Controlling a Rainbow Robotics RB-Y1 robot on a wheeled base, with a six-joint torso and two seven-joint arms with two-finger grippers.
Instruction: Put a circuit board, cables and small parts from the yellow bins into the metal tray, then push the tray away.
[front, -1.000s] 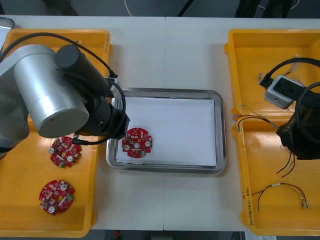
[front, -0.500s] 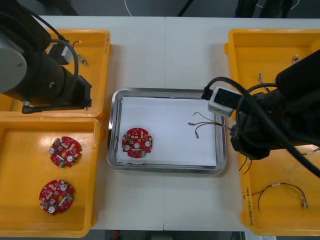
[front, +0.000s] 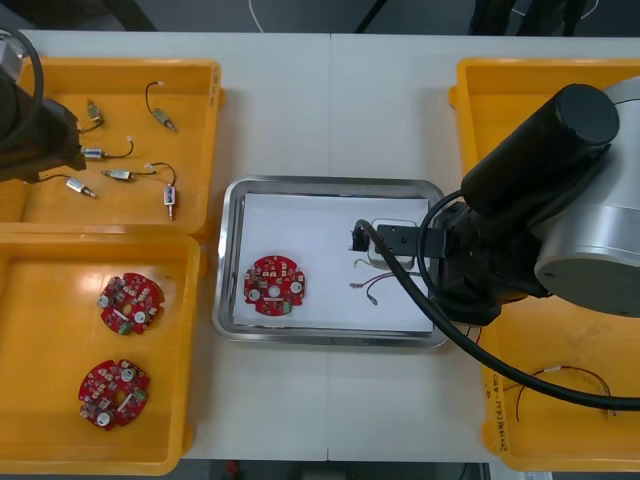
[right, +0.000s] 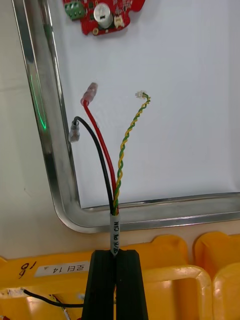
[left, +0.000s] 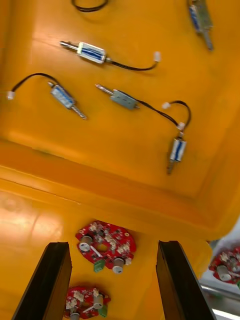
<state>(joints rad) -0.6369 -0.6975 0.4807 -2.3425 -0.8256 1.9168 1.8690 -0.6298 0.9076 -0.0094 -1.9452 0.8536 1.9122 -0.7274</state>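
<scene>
Holding red-black-yellow cable (right: 115, 225) over white-lined metal tray (right: 52, 150), ready to drop, we judge | right gripper (right: 116, 255) clamped on it | left gripper (left: 112, 250) jaws apart, far left

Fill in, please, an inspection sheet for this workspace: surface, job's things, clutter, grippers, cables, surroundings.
Surface: light table.
Job's things: metal tray, white inside, holds one circuit board; two more boards lie in the left near bin; small metal parts lie in the left far bin.
Clutter: nothing seen.
Grippers: right gripper shut on a cable, by the tray's right side; left gripper open, above the left bins.
Cables: held cable (red, black, twisted yellow-green) reaches over the tray; another cable lies in the right near bin.
Surroundings: dark floor with black legs and a white cable beyond the table's far edge.
</scene>
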